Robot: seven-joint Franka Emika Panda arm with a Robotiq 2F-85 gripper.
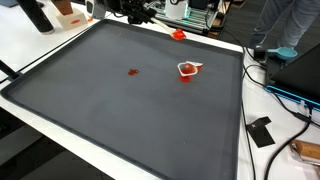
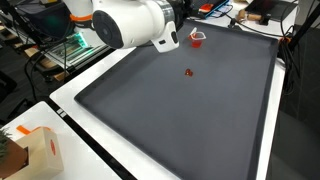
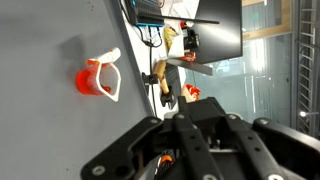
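Near the far edge of the mat [image 1: 90, 115] sits a red cup [image 1: 187, 69]; red scrap [image 1: 131, 72] well apart; fingers' [image 3: 150, 135] spread unclear.

A dark mat [image 1: 120, 110] is covering the white table [image 1: 252, 160]. Cables [image 1: 285, 95] are trailing beside a black block [image 1: 261, 131] off the mat's edge. A cardboard box [image 2: 35, 150] is sitting on the table. A dark screen [image 3: 215, 30] is standing beyond.
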